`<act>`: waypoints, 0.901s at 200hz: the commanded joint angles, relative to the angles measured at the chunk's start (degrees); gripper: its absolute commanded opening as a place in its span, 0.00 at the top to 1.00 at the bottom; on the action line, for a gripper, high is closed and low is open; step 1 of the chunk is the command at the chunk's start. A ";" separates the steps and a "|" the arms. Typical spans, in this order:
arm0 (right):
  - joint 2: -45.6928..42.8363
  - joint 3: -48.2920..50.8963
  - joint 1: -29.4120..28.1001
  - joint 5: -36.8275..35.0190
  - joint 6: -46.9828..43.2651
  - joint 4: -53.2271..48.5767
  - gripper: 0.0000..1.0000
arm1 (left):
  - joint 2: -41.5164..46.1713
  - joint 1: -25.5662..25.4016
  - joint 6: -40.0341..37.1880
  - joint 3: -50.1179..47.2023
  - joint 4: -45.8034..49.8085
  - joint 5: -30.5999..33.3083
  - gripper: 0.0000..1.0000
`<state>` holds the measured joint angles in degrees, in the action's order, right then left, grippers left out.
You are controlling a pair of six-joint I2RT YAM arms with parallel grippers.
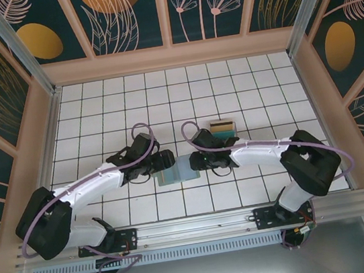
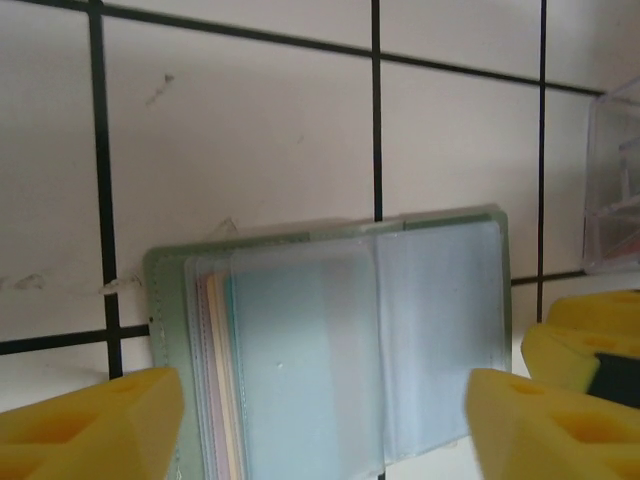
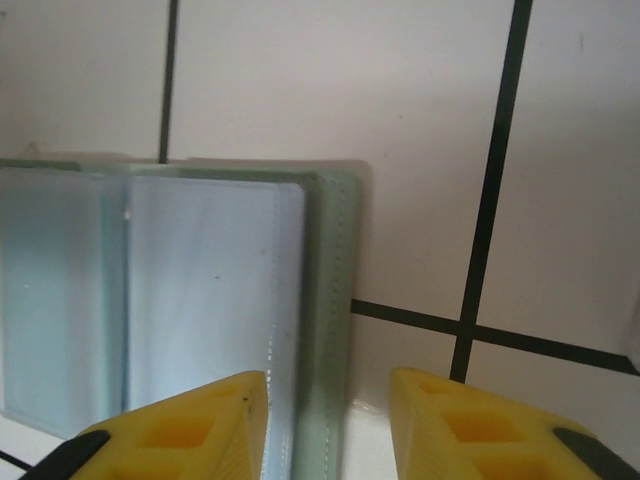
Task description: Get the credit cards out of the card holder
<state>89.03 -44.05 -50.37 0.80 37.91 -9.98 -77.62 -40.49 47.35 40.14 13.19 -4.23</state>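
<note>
Two arms [image 1: 106, 177] meet low over your white-tiled bench [image 1: 229, 82]. Between them the card holder [image 2: 400, 330] lies open and flat, credit cards [image 2: 215, 390] tucked in one pocket. Left jaws stand wide astride it; right jaws, narrowly parted, straddle its edge, clamping nothing.

Bench [image 1: 163, 98]: white tiles, dark grid lines. Card holder [image 1: 179, 171] lies open and flat on it toward the near side, pale blue-grey inner face up. Small clear tray [image 2: 612, 190] sits on the tiles near the holder, not touching it.
</note>
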 commanded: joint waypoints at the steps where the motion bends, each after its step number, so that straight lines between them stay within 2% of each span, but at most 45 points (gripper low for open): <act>1: 1.36 0.98 -0.61 1.55 2.47 2.91 0.66 | -1.19 0.17 0.47 -0.92 -1.53 -3.38 0.32; 62: 3.83 0.81 -1.27 2.26 3.55 3.33 0.70 | -4.42 0.17 -0.66 -2.16 -2.20 -6.28 0.41; 141: 5.64 -0.59 -2.28 2.12 3.88 2.54 0.70 | -6.69 0.15 -1.56 -2.44 -2.91 -7.02 0.42; 180: 6.11 -0.82 -2.41 2.45 3.80 2.59 0.71 | -8.29 0.23 -1.90 -2.24 -4.74 -9.46 0.44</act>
<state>92.75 -44.25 -51.53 1.54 40.91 -7.51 -84.09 -40.49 46.57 38.28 9.67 -11.33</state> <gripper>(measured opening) 0.296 0.567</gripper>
